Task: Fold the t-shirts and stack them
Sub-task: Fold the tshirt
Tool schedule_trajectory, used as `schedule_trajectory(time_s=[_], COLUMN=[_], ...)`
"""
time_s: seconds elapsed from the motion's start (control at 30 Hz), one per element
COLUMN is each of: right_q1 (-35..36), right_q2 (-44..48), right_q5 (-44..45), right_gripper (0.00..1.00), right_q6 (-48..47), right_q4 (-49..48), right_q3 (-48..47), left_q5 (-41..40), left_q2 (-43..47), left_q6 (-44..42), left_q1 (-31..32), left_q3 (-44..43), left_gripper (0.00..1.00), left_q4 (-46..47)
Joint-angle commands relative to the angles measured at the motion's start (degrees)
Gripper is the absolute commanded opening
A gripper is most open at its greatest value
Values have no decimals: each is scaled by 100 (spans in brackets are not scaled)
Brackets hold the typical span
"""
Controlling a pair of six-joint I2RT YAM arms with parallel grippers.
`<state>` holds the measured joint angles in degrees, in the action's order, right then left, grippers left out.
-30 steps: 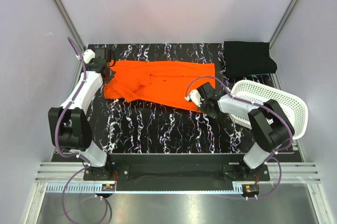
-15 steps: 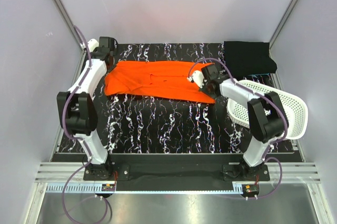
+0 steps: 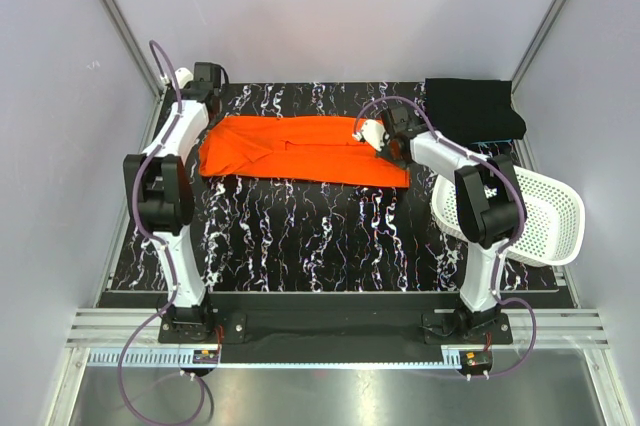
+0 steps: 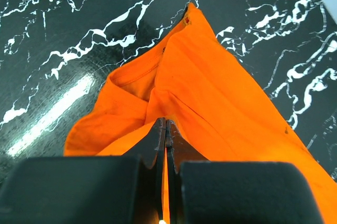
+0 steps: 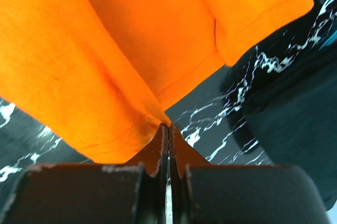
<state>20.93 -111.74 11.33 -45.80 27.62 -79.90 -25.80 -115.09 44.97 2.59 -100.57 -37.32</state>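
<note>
Orange t-shirt [image 3: 300,151] lies drawn out in a long band across the far part of the counter [image 3: 300,236]. It looks light, thin and limp, so I judge it will sag and crease wherever nothing holds it; hems and corners are the sensible places to pinch.

At its left end the left gripper [image 4: 164,125] has its jaws pressed together on a ridge of the cloth, though I cannot tell whether the opening beside it is sleeve or collar. At the right end the right gripper [image 5: 168,127] is clamped on the hem corner.

Further right the black t-shirt [image 3: 472,111] sits folded in the far corner, clear of the orange t-shirt; its layers are hard to make out. The right arm partly covers a white basket [image 3: 545,216].
</note>
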Motion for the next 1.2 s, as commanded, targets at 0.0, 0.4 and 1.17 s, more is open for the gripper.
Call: schedule_trajectory(time_s=[0.0,0.4,1.17], right_q1=[-27,-27,-19], right_q2=[-216,-761,-1297], right_q5=[237,607,783], right_gripper=[0,0,0], right_q6=[-289,-640,-878], right_q4=[-72,-265,-459], right_q3=[-359,-861,-1212], left_q5=[-302,-356,-39], left_q2=[-180,-558,-1024], left_q6=[-102,-182,-217], left_q1=[-83,-224,-224], left_q3=[-357,-770,-1078], left_gripper=[0,0,0], left_q4=[199,208,208])
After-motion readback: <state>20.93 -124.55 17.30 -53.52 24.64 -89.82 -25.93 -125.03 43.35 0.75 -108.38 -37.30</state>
